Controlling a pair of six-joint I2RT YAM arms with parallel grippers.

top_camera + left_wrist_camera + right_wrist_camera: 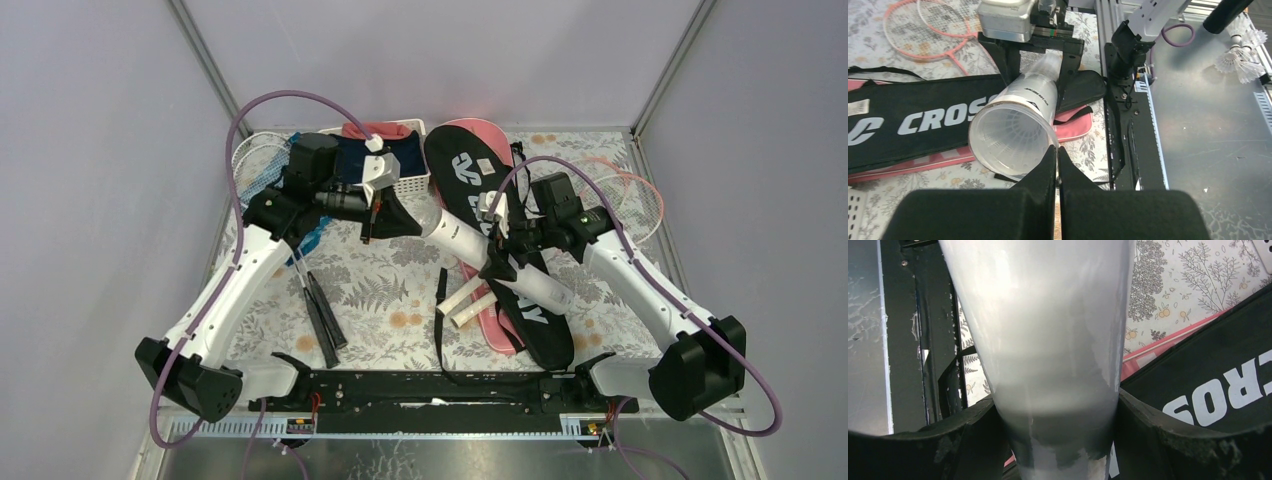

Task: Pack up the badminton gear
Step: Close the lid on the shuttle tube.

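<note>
White translucent plastic first: grips the long shuttlecock tube (450, 235) around its middle with the right pincer (1055, 402), black fingers spread wide against both walls, and holds it tilted above the black racket-shaped "CROSSWAY" bag (465, 165). Points the tube's open mouth left, toward the left pincer (1057, 155), which is pressed together on the thin clear rim. Shows no cap anywhere; cannot tell whether anything sits deep inside.

Judged early in the packing. Nothing visibly bagged so far. Has the black bag lying flat across the middle of the floral-patterned tabletop (380, 300), on top of the pink racket-shaped bag (1075, 125); cannot tell whether either is zipped. Has the thin rackets out in the open: pink-framed heads (630, 190) at the far right, a white-framed head (250, 155) at the far left, black handles (322, 315) at the near left, white handles (468, 300) just beside the bags. Has loose white feather shuttlecocks (1238, 57) on the grey metal plate (1208, 140) beyond the near edge.

Left to do, by this reading: fill and close the tube, slide the rackets into the bags, shut both.
</note>
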